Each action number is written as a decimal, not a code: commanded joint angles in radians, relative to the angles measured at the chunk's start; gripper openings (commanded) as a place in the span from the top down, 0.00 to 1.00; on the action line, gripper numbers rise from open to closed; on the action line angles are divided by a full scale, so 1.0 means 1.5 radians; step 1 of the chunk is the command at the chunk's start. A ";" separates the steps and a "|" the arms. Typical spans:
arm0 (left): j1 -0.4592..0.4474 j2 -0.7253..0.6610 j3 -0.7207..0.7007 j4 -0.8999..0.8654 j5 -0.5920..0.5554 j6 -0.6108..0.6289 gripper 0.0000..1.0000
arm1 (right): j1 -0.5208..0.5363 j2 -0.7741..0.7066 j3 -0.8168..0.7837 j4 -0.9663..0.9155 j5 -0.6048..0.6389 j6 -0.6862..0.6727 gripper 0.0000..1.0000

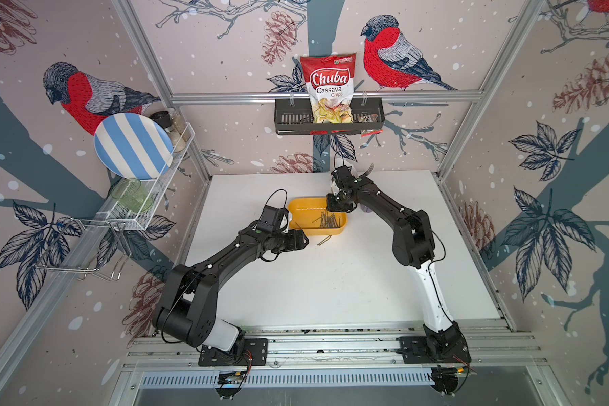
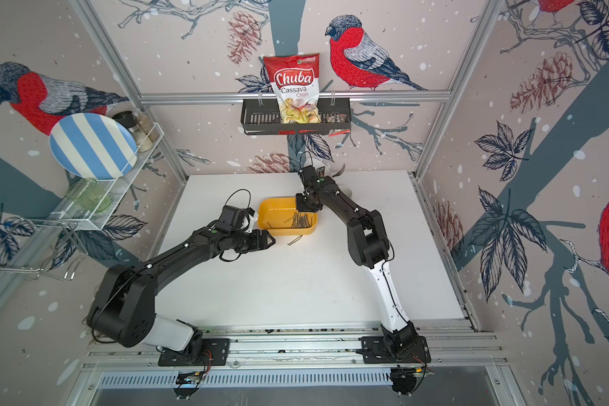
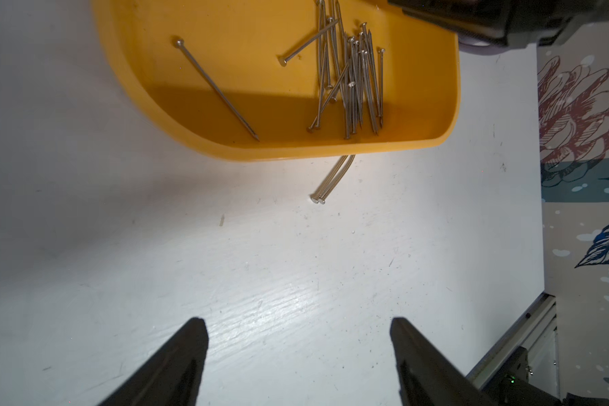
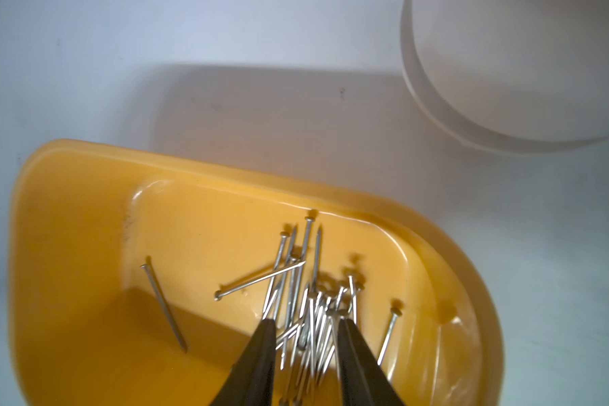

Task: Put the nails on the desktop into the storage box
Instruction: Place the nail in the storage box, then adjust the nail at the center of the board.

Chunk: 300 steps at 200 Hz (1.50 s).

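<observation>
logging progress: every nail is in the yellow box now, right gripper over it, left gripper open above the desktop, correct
Not every nail: the left wrist view shows two nails on the desktop, just outside the storage box wall. The right gripper is over the box and the left gripper is open above the desktop.

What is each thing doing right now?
storage box: upright on the desktop, no lid.
nails in the box: lying in a pile.
two nails: lying on the desktop beside the box.
left hand: open, empty.
right hand: open, over the pile.
chips bag: standing in the black basket.
</observation>
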<state>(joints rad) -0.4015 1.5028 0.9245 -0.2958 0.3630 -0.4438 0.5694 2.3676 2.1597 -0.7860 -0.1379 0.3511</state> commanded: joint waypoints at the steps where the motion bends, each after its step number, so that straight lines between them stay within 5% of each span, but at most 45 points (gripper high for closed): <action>1: -0.027 0.014 0.014 0.015 -0.023 0.052 0.22 | 0.007 -0.043 -0.002 -0.029 0.025 -0.005 0.65; 64: -0.104 0.145 0.087 0.029 -0.077 0.111 0.56 | -0.015 -0.261 -0.227 0.071 -0.026 0.029 0.64; 121: -0.148 0.234 0.181 -0.014 -0.143 0.143 0.57 | -0.040 -0.437 -0.395 0.166 -0.050 0.063 0.64; 208: -0.148 0.310 0.252 -0.047 -0.176 0.188 0.65 | -0.067 -0.491 -0.468 0.173 -0.072 0.068 0.63; 300: -0.159 0.325 0.221 -0.050 -0.186 0.197 0.80 | -0.068 -0.486 -0.473 0.187 -0.088 0.085 0.63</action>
<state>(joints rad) -0.6327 1.9862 1.2778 -0.3248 0.0929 -0.1577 0.4667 1.6379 1.4548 -0.5465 -0.2520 0.4545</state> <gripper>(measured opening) 0.217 0.370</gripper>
